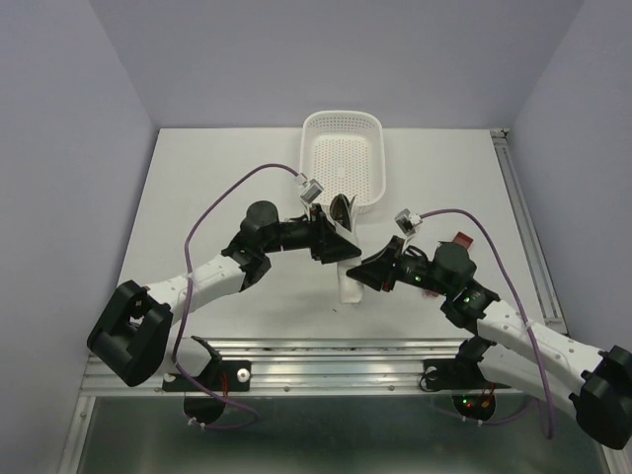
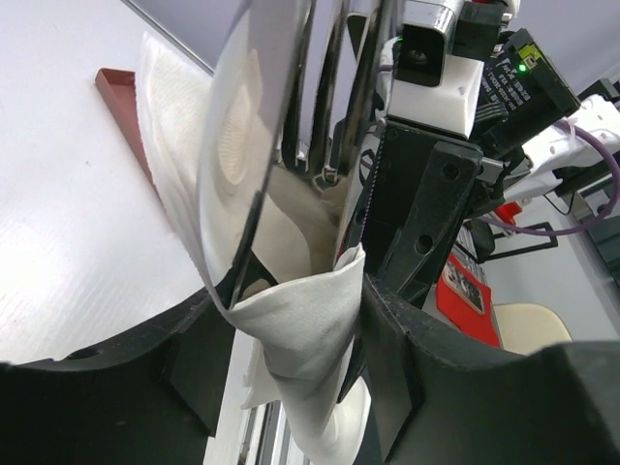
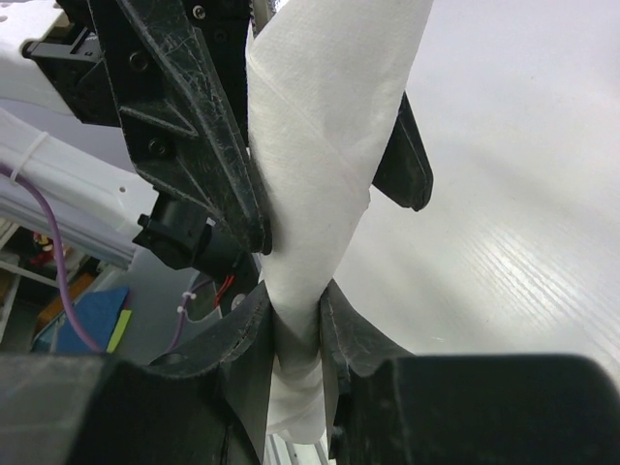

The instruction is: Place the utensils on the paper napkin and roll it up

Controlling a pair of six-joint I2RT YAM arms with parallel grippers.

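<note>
Holding one bundle in the right gripper over the middle of the table [image 1: 217,178], you are looking at the following.

Paper napkin [image 3: 310,145]: white and soft. It is sitting twisted into a loose roll, thick at one end and narrow at the other. You cannot tell whether its lower end is touching the table.

Utensils [image 2: 247,145]: these are sitting inside the roll. Shiny metal ends are sticking out of its thick end toward the basket, one of them a smooth bowl that is mirroring the white paper. The handles are lying hidden in the napkin.

Right gripper [image 3: 298,339]: it is pinching the narrow end of the roll, with the paper squeezed tight between its two fingers.

Left gripper [image 2: 300,300]: its fingers are standing wider, one on each side of the thick part of the roll. It is still closing around the napkin with the utensils in it.

The two grippers are working close together, the right one's fingers just beside the left one's.

White basket [image 1: 341,117]: perforated plastic, sitting at the far edge of the table just beyond the bundle.

Red-brown block [image 1: 462,240]: it is lying on the table beside the right arm's wrist.
</note>
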